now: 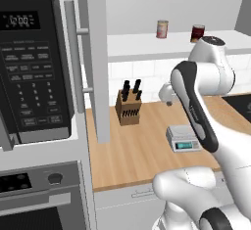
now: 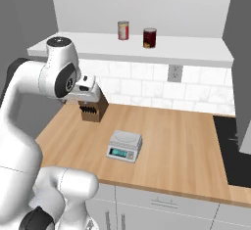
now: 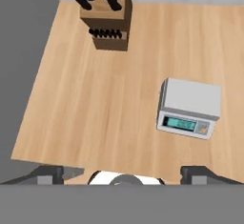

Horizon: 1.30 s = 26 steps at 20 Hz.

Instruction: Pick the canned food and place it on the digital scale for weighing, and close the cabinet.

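The gripper point(image 3: 122, 173) is up high over the wooden counter point(image 3: 119, 99), looking down. Its two dark tips stand wide apart at the bottom of the hand view, with nothing between them. So the hand is let go and empty.

The scale point(image 2: 124, 146) sits on the counter, with nothing on its flat top. In the hand view it is at about 3 o'clock from the middle. The knife block point(image 2: 93, 110) stands near the wall, at about 12 o'clock in the hand view, well apart from the scale.

The dark red can point(image 2: 150, 38) is up on the white shelf point(image 2: 196, 53) of the cabinet. Just beside it, at its 9 o'clock in the right base view, stands the other can point(image 2: 123, 30) with the red and yellowish label. The cabinet door point(image 1: 95, 57) is swung open, next to the microwave point(image 1: 34, 62).

What could go wrong? The two cans stand close and look a bit alike, so the hand could grab the wrong one. Reaching for the dark can, a finger could bump the other can and knock it over or off the shelf. The shelf is high and the arm's elbow is up near it, so on the way up it could hit the shelf edge. The scale top is small, so a can set down off to one side could tip off.

Count: two cans, one scale, one knife block, one microwave, one shelf, and one open door that I can see well.
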### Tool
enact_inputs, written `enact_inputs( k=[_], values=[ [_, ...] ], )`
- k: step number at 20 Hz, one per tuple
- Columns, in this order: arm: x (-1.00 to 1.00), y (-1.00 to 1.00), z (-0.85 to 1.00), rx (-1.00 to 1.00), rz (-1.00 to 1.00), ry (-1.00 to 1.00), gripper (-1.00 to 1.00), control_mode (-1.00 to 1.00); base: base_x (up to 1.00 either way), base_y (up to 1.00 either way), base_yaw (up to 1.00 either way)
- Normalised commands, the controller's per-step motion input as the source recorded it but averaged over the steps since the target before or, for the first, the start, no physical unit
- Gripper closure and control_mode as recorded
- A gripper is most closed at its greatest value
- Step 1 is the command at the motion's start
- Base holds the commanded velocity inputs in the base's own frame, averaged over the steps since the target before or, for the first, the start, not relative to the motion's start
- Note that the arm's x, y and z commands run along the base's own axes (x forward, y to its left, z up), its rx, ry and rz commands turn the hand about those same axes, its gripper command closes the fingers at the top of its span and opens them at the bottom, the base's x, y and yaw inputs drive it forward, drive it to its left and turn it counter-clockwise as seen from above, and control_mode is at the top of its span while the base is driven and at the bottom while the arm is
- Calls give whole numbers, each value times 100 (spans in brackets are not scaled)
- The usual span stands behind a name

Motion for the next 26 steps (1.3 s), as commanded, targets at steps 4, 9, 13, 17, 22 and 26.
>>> enact_inputs(
  k=[4,9,13,17,22,26],
  values=[
    [-31,-10,34,0,0,-19,-100,-100,0,0,0],
    [-3,-20,37,0,0,-21,-100,-100,0,0,0],
    [0,-11,67,0,0,-21,-100,-100,0,0,0],
    [-4,-23,81,0,0,-13,-100,-100,0,0,0],
    [-3,-31,78,-4,-9,-3,-100,-100,0,0,0],
    [0,-30,51,-8,-12,-1,-100,-100,0,0,0]
  ],
)
